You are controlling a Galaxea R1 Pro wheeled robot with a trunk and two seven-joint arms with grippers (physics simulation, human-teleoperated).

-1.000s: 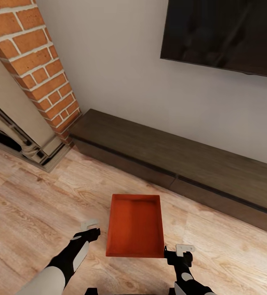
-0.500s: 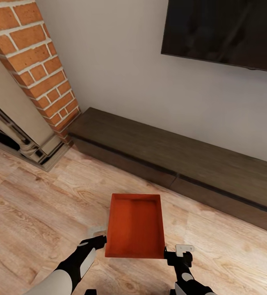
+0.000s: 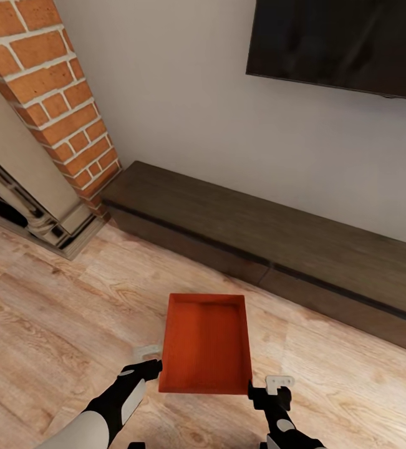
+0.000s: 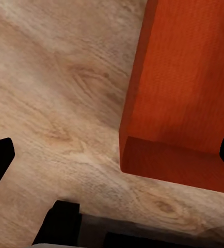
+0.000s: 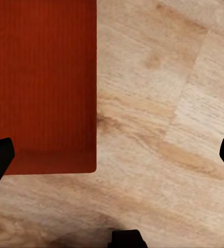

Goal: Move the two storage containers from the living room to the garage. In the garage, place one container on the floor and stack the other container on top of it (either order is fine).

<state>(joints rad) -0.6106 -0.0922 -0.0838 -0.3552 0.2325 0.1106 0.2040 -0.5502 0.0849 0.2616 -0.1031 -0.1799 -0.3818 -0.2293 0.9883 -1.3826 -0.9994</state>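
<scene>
One orange-red storage container (image 3: 206, 343) lies open-topped on the light wood plank floor of the living room, straight ahead of me. My left gripper (image 3: 151, 360) is open at the container's near left corner. In the left wrist view, that corner of the container (image 4: 184, 103) sits between the spread fingers of the left gripper (image 4: 113, 157). My right gripper (image 3: 270, 386) is open just off the near right corner. The right wrist view has the container (image 5: 40, 77) to one side, with bare floor under the middle of the right gripper (image 5: 112, 157).
A long low dark-brown bench (image 3: 259, 243) runs along the white wall beyond the container. A red-brick fireplace (image 3: 59, 106) stands at the left and a black wall screen (image 3: 340, 43) hangs at the upper right. Wood floor (image 3: 53, 312) spreads on both sides.
My left gripper has moved right, up to the container's near left corner. The right gripper has barely shifted. The view has drifted slightly.
</scene>
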